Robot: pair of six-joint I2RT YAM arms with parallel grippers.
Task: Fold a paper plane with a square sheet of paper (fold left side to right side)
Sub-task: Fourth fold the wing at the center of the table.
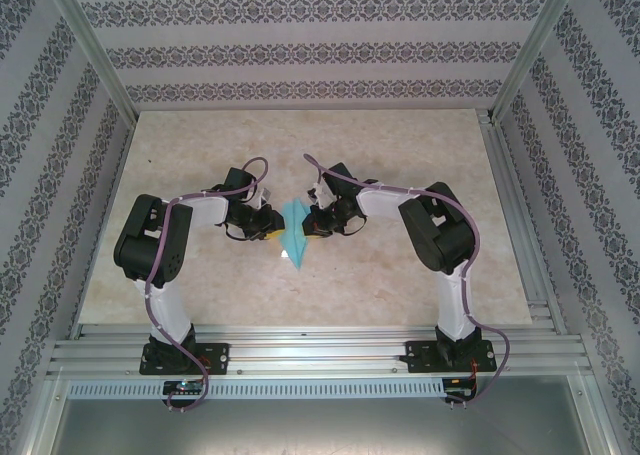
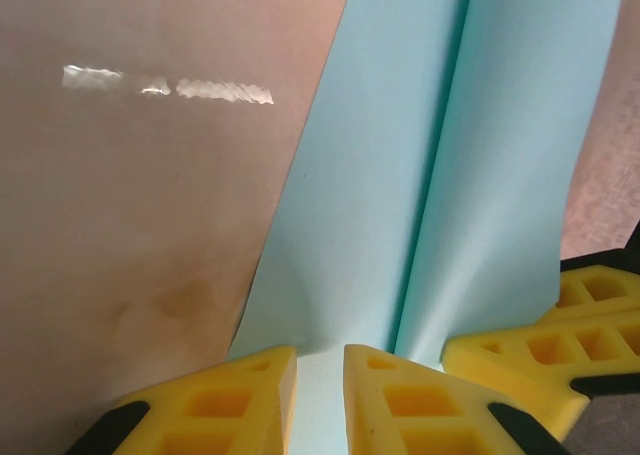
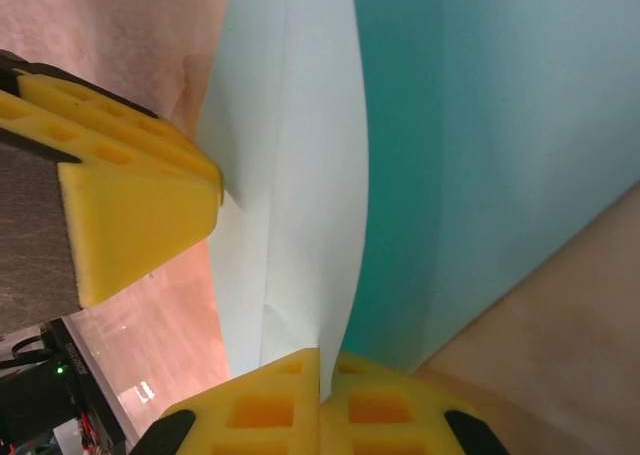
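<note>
**A:** Jaws first: how do they stand?

**B:** The right gripper (image 3: 320, 405) is clenched. Its two yellow pads press together, and a raised fold of the paper plane (image 3: 450, 125) runs straight into the seam between them, so it is pinching that fold.

**A:** And the left gripper (image 2: 320, 395)?

**B:** Released, by the look of it. A narrow gap stands between its pads, with light-blue paper showing in the gap. Whether either pad presses on the paper, I cannot tell.

**A:** Where does the paper plane (image 1: 293, 237) lie?

**B:** At the middle of the desk (image 1: 400, 155), well apart from every edge. The left gripper (image 1: 272, 230) and the right gripper (image 1: 310, 225) face each other across it. Its pointed end aims at the near edge and its wider end at the far edge.

**A:** Any creases?

**B:** In the left wrist view a long crease runs up the paper plane (image 2: 350, 225), with a flap on each side.

**A:** How close are the grippers?

**B:** Very close. One of the right gripper's fingers (image 2: 540, 360) sits just beside the left pair. In the right wrist view, one of the left gripper's fingers (image 3: 130, 205) touches the paper's edge.
</note>
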